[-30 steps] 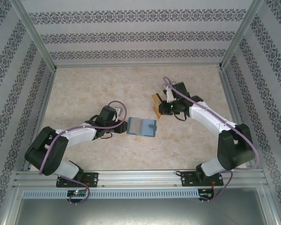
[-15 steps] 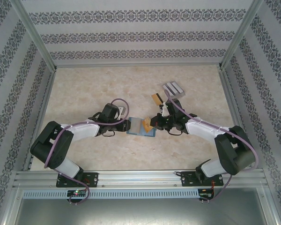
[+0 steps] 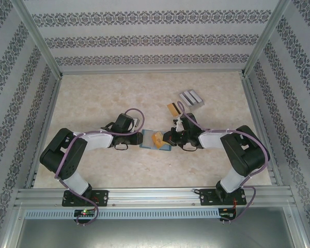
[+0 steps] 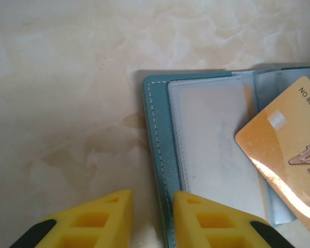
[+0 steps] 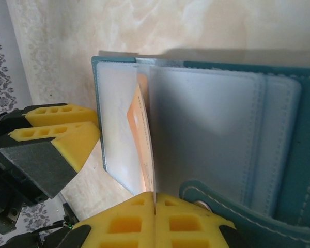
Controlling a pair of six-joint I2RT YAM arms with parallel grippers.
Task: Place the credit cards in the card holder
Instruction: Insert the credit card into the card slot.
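The card holder (image 4: 157, 155) lies open on the surface (image 4: 67, 103). The right end effector (image 5: 154, 217), clamped tight on 1 orange-gold card (image 4: 284, 155), holds it tilted at the holder's inner pocket. The left end effector (image 4: 153, 219), its 2 fingers narrowly parted, straddles the holder's outer edge.

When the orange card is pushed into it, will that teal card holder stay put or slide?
Likely stays put, though the card holder lies flat on a smooth table. Its clear sleeves look thin, probably flexing under the orange card. The left pincer at its edge may brace it.
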